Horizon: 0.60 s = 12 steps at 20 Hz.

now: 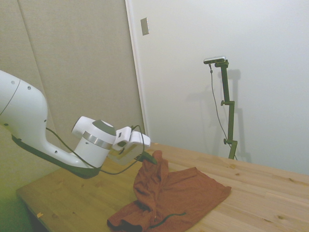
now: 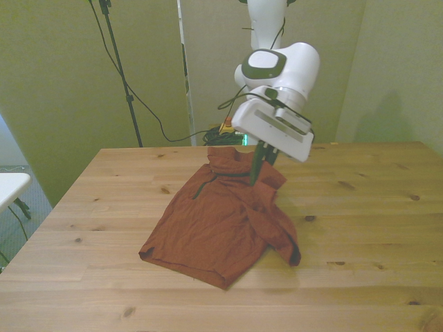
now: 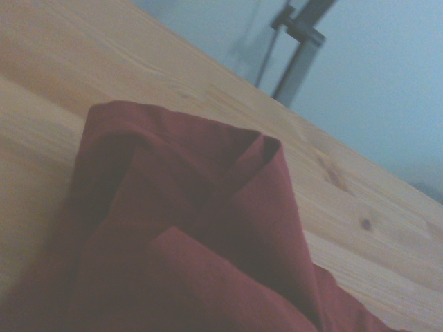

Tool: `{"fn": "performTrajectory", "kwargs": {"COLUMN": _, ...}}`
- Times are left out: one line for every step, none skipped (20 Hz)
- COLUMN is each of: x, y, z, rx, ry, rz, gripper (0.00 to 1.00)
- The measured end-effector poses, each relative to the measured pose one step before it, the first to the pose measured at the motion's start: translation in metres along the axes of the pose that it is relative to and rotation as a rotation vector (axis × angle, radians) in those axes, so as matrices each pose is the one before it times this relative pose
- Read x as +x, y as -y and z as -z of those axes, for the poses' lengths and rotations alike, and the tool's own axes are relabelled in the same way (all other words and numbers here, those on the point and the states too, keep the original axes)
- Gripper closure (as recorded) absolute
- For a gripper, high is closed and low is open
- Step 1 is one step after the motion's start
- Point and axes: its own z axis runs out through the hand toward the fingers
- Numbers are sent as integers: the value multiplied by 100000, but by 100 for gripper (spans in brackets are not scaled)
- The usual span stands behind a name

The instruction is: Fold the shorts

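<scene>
The shorts point(image 2: 221, 221) lie near the middle of the table point(image 2: 360, 207), most of the rust-red cloth spread flat on the wood and one part drawn up into a peak. The gripper point(image 2: 257, 166) stands at that peak, its dark fingers point(image 2: 256, 164) pinched together on a fold of the cloth and holding it above the rest of the shorts. In the side view the gripper point(image 1: 148, 158) meets the top of the raised fold, and the cloth hangs down from it in a steep, creased ridge to the flat part of the shorts point(image 1: 183, 198) on the table point(image 1: 260, 193). The thin dark drawstring point(image 2: 201, 185) runs down the shorts just below the lifted edge, on the front view's left of the gripper; in the side view it lies as a dark line point(image 1: 166, 218) on the near part of the cloth. A dark trimmed corner point(image 2: 294, 256) of the shorts rests on the wood on the front view's right of the flat part. The wrist view shows the shorts point(image 3: 187, 235) close up, folded over on themselves in soft layers, with bare table point(image 3: 55, 76) beyond them.
</scene>
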Motion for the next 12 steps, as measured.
{"fn": "performTrajectory", "kwargs": {"x": 901, "y": -1216, "z": -808, "rx": 29, "ry": 1279, "rz": -2210, "gripper": 100}}
{"fn": "performTrajectory", "kwargs": {"x": 852, "y": -1001, "z": -796, "rx": 172, "ry": 1456, "rz": -2407, "gripper": 100}}
{"fn": "performTrajectory", "kwargs": {"x": 705, "y": -663, "z": -668, "rx": 265, "ry": 1390, "rz": -2015, "gripper": 100}}
{"fn": "performTrajectory", "kwargs": {"x": 719, "y": -463, "z": -563, "rx": 272, "ry": 1348, "rz": -1915, "gripper": 100}}
{"fn": "performTrajectory", "kwargs": {"x": 668, "y": -332, "z": -458, "rx": 205, "ry": 1262, "rz": -1564, "gripper": 100}}
{"fn": "performTrajectory", "kwargs": {"x": 686, "y": -222, "z": -361, "rx": 342, "ry": 1094, "rz": -1431, "gripper": 100}}
{"fn": "performTrajectory", "kwargs": {"x": 729, "y": -255, "z": -321, "rx": 434, "ry": 1126, "rz": -1528, "gripper": 100}}
{"fn": "performTrajectory", "kwargs": {"x": 762, "y": -298, "z": -316, "rx": 428, "ry": 916, "rz": -1257, "gripper": 100}}
{"fn": "performTrajectory", "kwargs": {"x": 756, "y": -397, "z": -362, "rx": 317, "ry": 823, "rz": -1145, "gripper": 100}}
{"fn": "performTrajectory", "kwargs": {"x": 746, "y": -543, "z": -429, "rx": 88, "ry": 661, "rz": -1119, "gripper": 100}}
{"fn": "performTrajectory", "kwargs": {"x": 722, "y": -506, "z": -395, "rx": 36, "ry": 435, "rz": -1066, "gripper": 100}}
{"fn": "performTrajectory", "kwargs": {"x": 657, "y": -528, "z": -383, "rx": -11, "ry": 481, "rz": -1167, "gripper": 100}}
